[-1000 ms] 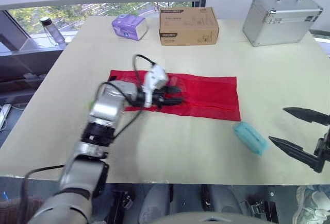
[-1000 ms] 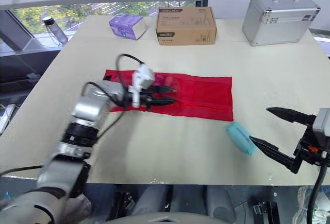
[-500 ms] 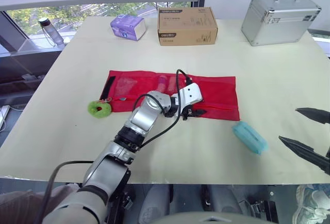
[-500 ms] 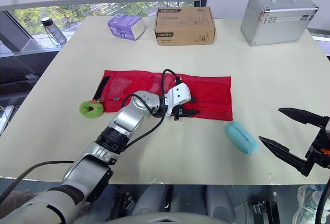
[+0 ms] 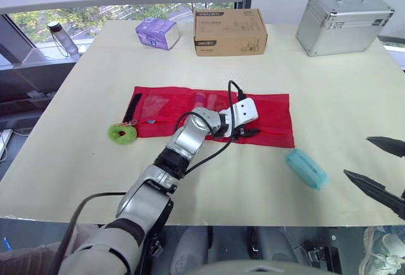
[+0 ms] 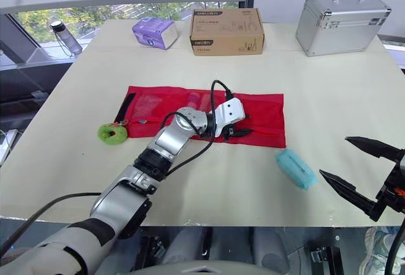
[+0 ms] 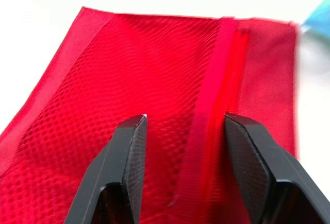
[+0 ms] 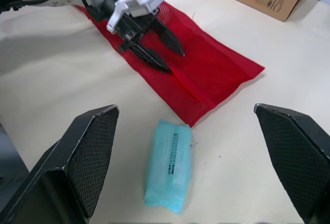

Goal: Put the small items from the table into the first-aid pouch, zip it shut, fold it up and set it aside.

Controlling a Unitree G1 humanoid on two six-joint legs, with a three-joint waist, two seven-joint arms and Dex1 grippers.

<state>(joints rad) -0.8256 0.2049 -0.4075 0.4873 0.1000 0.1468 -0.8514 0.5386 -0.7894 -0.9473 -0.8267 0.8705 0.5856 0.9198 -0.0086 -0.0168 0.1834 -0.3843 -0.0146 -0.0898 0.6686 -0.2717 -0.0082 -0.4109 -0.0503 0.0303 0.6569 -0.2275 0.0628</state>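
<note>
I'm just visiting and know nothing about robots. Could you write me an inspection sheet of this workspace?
Surface: pale table, mostly bare.
Job's things: red pouch lies flat, unfolded; green item off its left end and teal packet off its right end, both outside it.
Clutter: purple box, cardboard box, metal case along the far edge.
Grippers: left gripper open, over the pouch's zipper strip; right gripper open, apart from the packet.
Cables: black cable loops from the left wrist.
Surroundings: bottle by the window.
</note>
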